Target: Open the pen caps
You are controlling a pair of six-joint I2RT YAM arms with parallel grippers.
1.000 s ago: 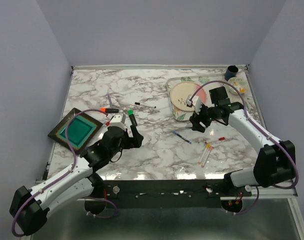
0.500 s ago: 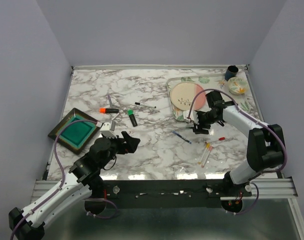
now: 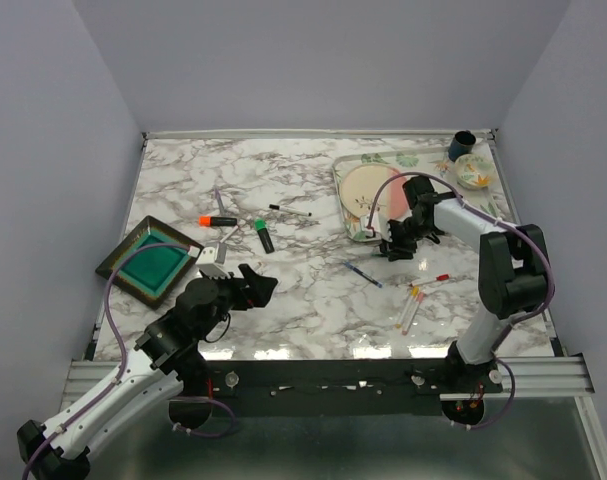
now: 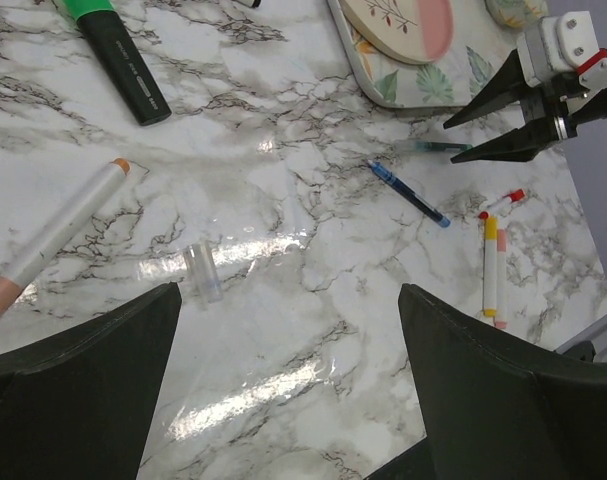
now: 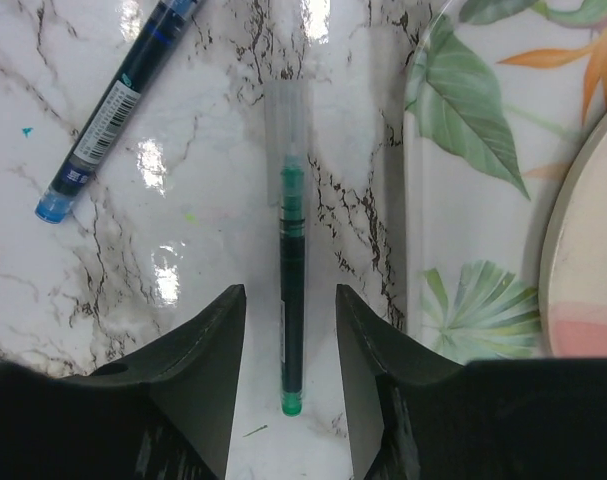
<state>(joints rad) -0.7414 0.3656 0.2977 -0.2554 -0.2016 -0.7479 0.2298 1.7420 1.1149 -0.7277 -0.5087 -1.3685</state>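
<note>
The pen cap [image 5: 286,115] is a clear, smooth plastic tube on one end of a slim green pen [image 5: 292,290]. The pen lies flat on the glossy marble-patterned table [image 5: 183,300], just beside the rim of a leaf-printed tray [image 5: 453,200], with its long axis parallel to that rim and the capped end pointing away from the wrist. The right gripper [image 5: 288,300] straddles the barrel with its black fingers partly open, a gap on each side and nothing gripped, while a blue pen [image 5: 113,110] lies slanted near the cap and the left gripper [image 4: 288,300] hovers well apart, spread wide and empty.
</note>
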